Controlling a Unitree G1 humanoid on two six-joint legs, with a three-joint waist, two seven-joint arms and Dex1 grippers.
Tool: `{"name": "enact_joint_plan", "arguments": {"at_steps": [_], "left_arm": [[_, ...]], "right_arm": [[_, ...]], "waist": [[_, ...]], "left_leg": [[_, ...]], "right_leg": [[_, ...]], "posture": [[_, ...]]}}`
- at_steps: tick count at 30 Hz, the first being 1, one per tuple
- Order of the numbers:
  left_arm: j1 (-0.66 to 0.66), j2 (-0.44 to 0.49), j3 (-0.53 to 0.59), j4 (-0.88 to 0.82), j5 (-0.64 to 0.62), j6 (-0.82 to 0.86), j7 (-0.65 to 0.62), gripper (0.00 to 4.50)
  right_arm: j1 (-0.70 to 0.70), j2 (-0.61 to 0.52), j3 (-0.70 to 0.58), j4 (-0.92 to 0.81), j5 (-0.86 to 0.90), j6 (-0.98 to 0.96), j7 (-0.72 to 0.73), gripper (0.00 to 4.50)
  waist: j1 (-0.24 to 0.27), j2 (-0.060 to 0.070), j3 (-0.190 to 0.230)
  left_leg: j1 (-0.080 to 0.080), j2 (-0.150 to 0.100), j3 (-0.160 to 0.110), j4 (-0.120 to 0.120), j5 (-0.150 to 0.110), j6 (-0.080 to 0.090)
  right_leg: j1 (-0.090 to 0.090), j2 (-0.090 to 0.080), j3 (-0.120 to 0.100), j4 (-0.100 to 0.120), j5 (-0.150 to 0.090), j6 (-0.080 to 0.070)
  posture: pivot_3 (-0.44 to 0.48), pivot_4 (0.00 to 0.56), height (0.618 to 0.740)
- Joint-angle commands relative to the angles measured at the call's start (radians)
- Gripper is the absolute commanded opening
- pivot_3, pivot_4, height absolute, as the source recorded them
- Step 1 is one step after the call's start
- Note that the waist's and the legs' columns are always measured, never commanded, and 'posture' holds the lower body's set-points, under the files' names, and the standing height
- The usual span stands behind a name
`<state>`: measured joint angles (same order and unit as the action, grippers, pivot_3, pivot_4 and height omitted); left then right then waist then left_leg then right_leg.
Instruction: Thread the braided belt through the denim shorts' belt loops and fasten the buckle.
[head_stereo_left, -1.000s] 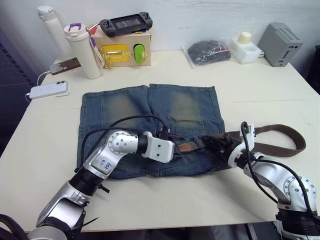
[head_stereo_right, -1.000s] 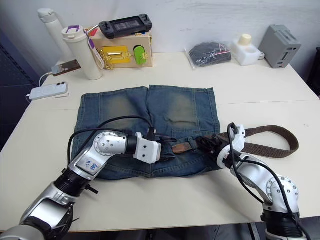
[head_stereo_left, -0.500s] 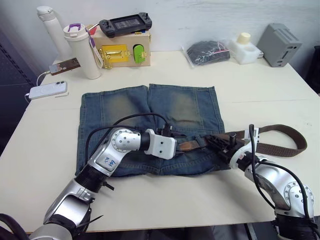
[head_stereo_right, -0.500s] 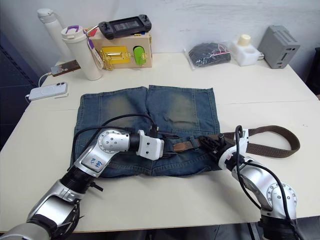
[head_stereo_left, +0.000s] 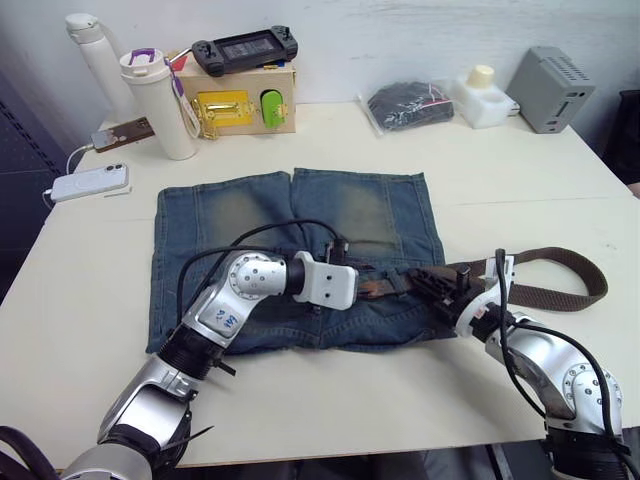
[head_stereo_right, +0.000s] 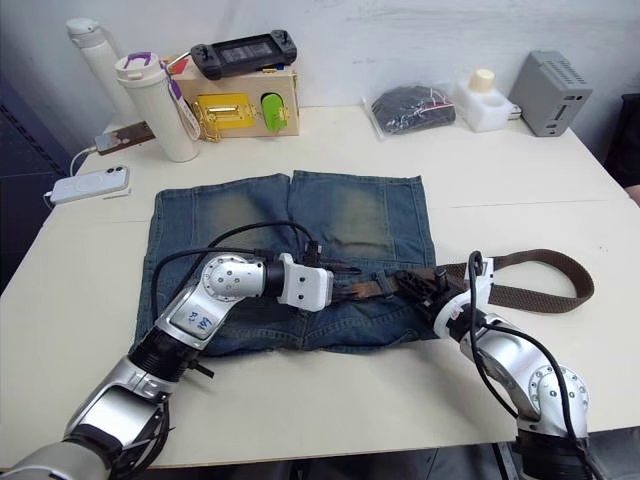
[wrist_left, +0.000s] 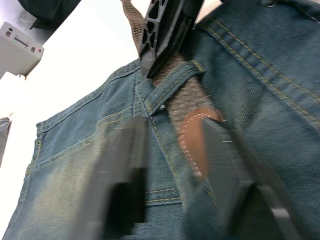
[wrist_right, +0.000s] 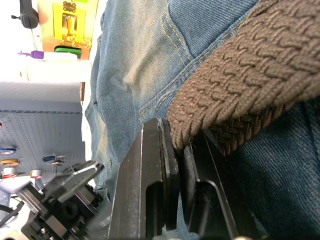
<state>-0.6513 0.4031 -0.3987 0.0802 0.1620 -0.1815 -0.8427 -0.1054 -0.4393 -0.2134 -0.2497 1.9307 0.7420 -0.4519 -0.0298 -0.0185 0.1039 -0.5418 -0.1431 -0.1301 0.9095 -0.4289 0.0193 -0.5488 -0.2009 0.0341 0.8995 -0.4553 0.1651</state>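
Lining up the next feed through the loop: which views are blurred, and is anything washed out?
Left wrist view: own black fingers blurred, blue denim belt loop sharp, table overexposed. Right wrist view: dark brown braided belt crisp, background blown out. Eye views: evenly lit.

Silver arms, white wrists, black cables

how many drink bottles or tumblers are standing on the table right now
2, both at the table's far left corner: a slim white bottle at the back, and a white tumbler with a purple lid beside the wooden box.
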Motion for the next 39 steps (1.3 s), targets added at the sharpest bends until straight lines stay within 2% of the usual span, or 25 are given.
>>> {"name": "enact_joint_plan", "arguments": {"at_steps": [1,7,10,14,17,20,25,30,35,39], "left_arm": [[0.01,0.007,0.003,-0.026,-0.007,0.039,-0.021,0.1],[0.008,-0.009,0.014,-0.033,-0.045,0.105,-0.046,0.1],[-0.006,-0.028,0.046,-0.058,-0.12,0.226,-0.078,0.1],[-0.052,-0.042,0.115,-0.105,-0.281,0.433,-0.155,0.1],[-0.067,-0.004,0.128,-0.116,-0.34,0.515,-0.223,0.9],[-0.064,0.041,0.112,-0.133,-0.35,0.532,-0.273,2.19],[-0.077,0.055,0.105,-0.139,-0.346,0.529,-0.287,4.36],[-0.101,-0.001,0.072,-0.096,-0.295,0.502,-0.232,4.36],[-0.111,-0.019,-0.01,-0.007,-0.113,0.327,-0.116,4.36],[-0.107,-0.032,-0.04,0.016,-0.048,0.258,-0.073,4.36]], "right_arm": [[0.024,0.009,0.042,0.007,-0.006,0.02,-0.007,0.0],[0.026,0.005,0.039,-0.004,-0.01,0.015,-0.011,0.0],[0.029,0.005,0.038,-0.004,-0.014,0.013,-0.011,0.0],[0.025,0.007,0.04,-0.002,-0.021,0.012,-0.013,0.0],[0.024,0.007,0.039,-0.003,-0.028,0.01,-0.012,0.0],[0.029,0.011,0.039,-0.005,-0.036,0.007,-0.008,0.0],[0.038,0.015,0.037,-0.008,-0.049,0.005,-0.002,0.0],[0.041,0.012,0.033,-0.004,-0.058,0.007,0.006,0.0],[0.037,0.012,0.029,-0.004,-0.056,0.005,0.006,0.0],[0.035,0.014,0.027,0.0,-0.05,0.004,0.004,0.0]], "waist": [[0.0,0.0,-0.001],[0.0,0.0,-0.001],[-0.001,0.0,-0.001],[-0.002,0.0,-0.001],[-0.004,0.0,-0.001],[-0.005,0.0,-0.001],[-0.004,-0.001,-0.001],[-0.003,-0.001,-0.002],[-0.001,-0.002,-0.002],[0.0,-0.002,-0.002]], "left_leg": [[0.0,0.0,0.0,0.0,0.0,0.0],[0.0,0.0,0.0,-0.001,0.0,0.0],[0.0,0.0,-0.001,-0.001,0.0,0.0],[0.0,0.0,-0.001,-0.001,0.0,0.0],[0.0,0.0,-0.002,-0.001,0.0,0.0],[0.0,0.0,-0.002,-0.002,0.0,0.0],[0.0,0.0,-0.002,-0.001,0.0,0.0],[0.0,0.0,-0.002,-0.001,0.0,0.0],[0.0,0.0,-0.002,-0.001,0.0,0.0],[0.0,0.0,-0.002,-0.001,0.0,0.0]], "right_leg": [[0.0,0.0,0.0,0.0,0.0,0.0],[0.0,0.0,0.0,0.0,0.0,0.0],[0.0,0.0,0.0,0.0,0.0,0.0],[0.0,0.0,0.0,0.0,0.0,0.0],[0.0,0.0,-0.001,0.0,0.0,0.0],[0.0,0.0,-0.001,0.0,0.0,0.0],[0.001,0.001,-0.001,-0.001,0.0,0.0],[0.001,0.001,-0.001,-0.001,0.0,0.0],[0.001,0.0,0.0,-0.001,0.0,0.0],[0.001,0.0,0.0,-0.001,0.0,0.0]], "posture": [[0.0,0.15,0.645],[0.0,0.15,0.645],[0.0,0.15,0.645],[0.0,0.15,0.645],[0.0,0.15,0.645],[0.0,0.15,0.645],[0.0,0.15,0.645],[0.0,0.15,0.645],[0.0,0.15,0.645],[0.0,0.15,0.645]]}}
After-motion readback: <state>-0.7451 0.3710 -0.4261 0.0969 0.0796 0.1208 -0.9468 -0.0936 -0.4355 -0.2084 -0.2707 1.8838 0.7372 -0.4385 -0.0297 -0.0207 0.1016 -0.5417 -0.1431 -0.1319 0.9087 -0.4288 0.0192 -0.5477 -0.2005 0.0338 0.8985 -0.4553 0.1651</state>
